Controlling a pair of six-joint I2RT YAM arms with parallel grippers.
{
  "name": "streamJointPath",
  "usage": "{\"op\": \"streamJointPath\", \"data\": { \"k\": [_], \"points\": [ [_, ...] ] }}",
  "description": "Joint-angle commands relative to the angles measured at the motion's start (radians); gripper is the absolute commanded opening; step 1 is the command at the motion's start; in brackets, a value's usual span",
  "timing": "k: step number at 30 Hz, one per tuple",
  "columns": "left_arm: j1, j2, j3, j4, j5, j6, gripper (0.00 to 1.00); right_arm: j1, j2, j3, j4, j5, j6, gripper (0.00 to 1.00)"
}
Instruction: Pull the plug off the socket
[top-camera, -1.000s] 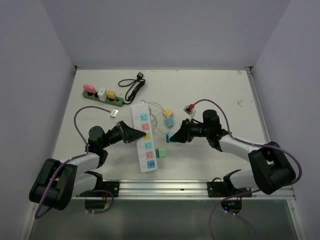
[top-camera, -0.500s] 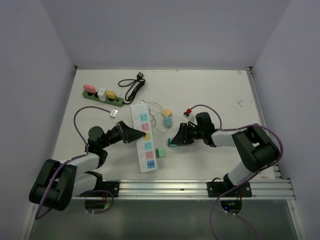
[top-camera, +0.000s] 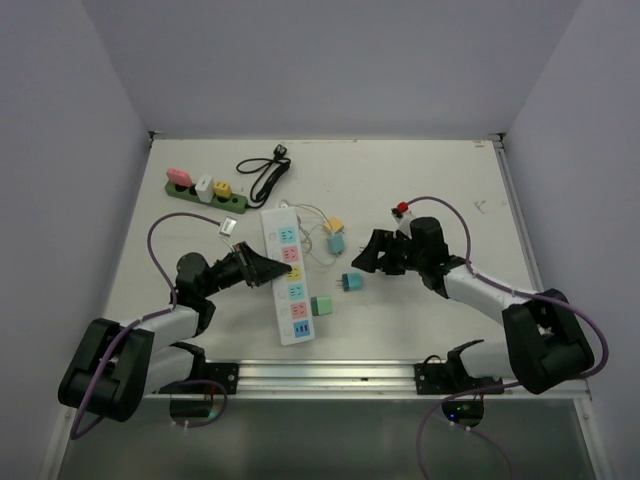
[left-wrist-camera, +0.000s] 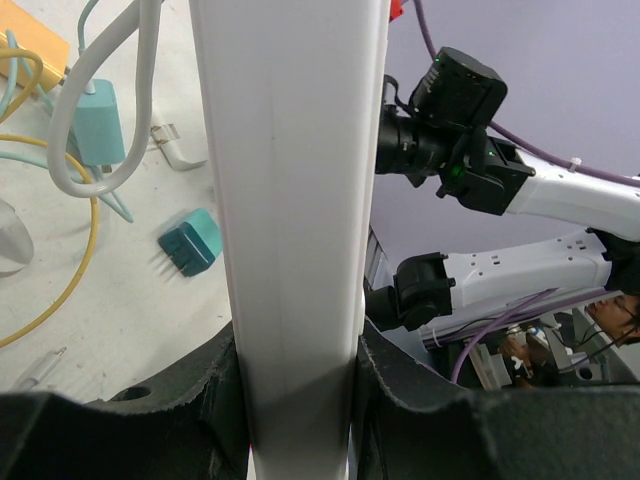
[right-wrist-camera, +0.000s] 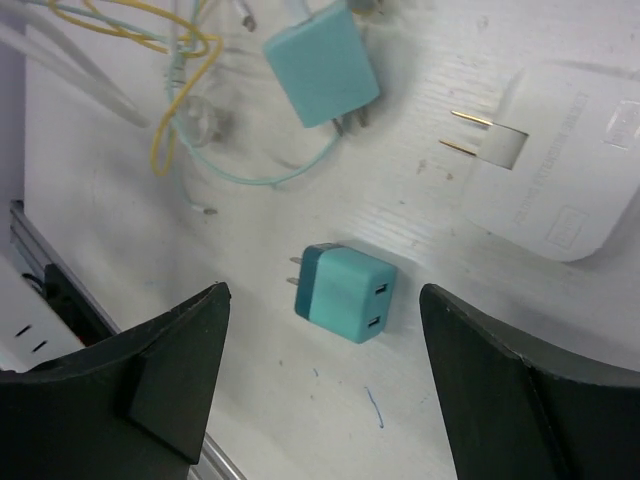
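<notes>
The socket is a long white power strip (top-camera: 287, 285) with coloured outlets, held up lengthwise over the middle of the table. My left gripper (top-camera: 270, 268) is shut on its left side. In the left wrist view the strip's white body (left-wrist-camera: 290, 200) fills the gap at my left gripper (left-wrist-camera: 295, 360). A teal plug (top-camera: 350, 283) lies loose on the table right of the strip, prongs to the left (right-wrist-camera: 345, 293). My right gripper (top-camera: 368, 258) is open just behind it. Nothing sits between the spread fingers of the right gripper (right-wrist-camera: 325, 290), which hovers over the plug.
A green cube plug (top-camera: 321, 305) sits against the strip's right edge. Light teal and yellow adapters with thin wires (top-camera: 335, 235) lie behind the plug, and a white adapter (right-wrist-camera: 560, 170) beside them. A green strip with three plugs (top-camera: 200, 188) and a black cable (top-camera: 262, 175) are at the back left.
My right gripper lowered the teal plug to the table, opened and let go, then drew back to the right. The left gripper kept its hold on the strip.
</notes>
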Motion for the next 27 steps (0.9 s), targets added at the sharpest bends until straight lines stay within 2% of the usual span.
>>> {"op": "streamJointPath", "data": {
  "k": [1, 3, 9, 18, 22, 27],
  "points": [
    [0.008, -0.005, 0.008, 0.139, 0.003, -0.016, 0.00, 0.001, -0.068, 0.001, -0.021, -0.069, -0.048, 0.81],
    [0.008, 0.003, 0.011, 0.144, 0.003, -0.018, 0.00, 0.006, -0.079, -0.007, 0.036, -0.209, -0.035, 0.81],
    [0.008, 0.011, 0.014, 0.162, 0.003, -0.032, 0.00, 0.101, -0.108, -0.001, 0.140, -0.367, -0.019, 0.83],
    [0.008, 0.001, 0.005, 0.211, 0.011, -0.067, 0.00, 0.250, -0.051, 0.056, 0.154, -0.423, -0.054, 0.84],
    [0.008, -0.011, 0.002, 0.228, 0.011, -0.076, 0.00, 0.285, -0.014, 0.064, 0.169, -0.444, -0.053, 0.81],
    [0.008, -0.022, 0.000, 0.242, 0.011, -0.093, 0.00, 0.298, 0.006, 0.067, 0.211, -0.495, -0.039, 0.71]
  ]
}}
